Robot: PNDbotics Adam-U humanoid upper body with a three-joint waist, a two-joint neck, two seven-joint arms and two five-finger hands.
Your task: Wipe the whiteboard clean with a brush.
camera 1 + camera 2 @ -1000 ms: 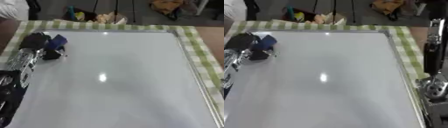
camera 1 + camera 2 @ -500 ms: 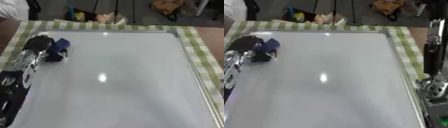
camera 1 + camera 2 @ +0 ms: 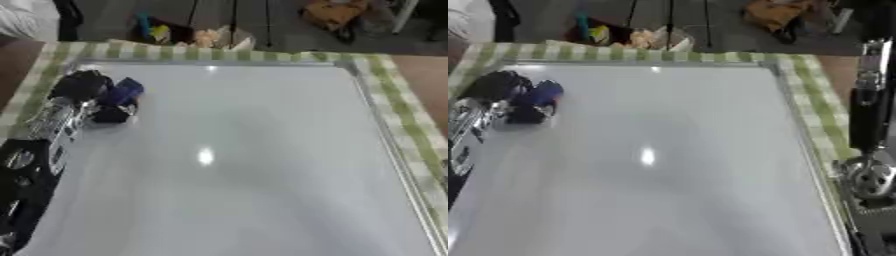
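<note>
A large whiteboard [image 3: 245, 160] lies flat and fills most of both views; its surface looks blank, with one bright glare spot. My left hand [image 3: 86, 89] rests on the board's upper left part, its fingers curled round a small blue brush [image 3: 124, 92] that touches the surface. The left arm [image 3: 39, 145] runs down the board's left edge. On the right side of the right eye view my right arm [image 3: 870, 125] rises beyond the board's right edge, and its hand shows, pointing up.
A green and white checked cloth [image 3: 398, 100] lies under the board and shows along its top and right edges. Past the far edge on the floor are a tripod's legs [image 3: 234, 20], bags [image 3: 332, 12] and small clutter.
My left hand with the brush has shifted slightly right and toward the board's near edge. The view has stayed the same.
</note>
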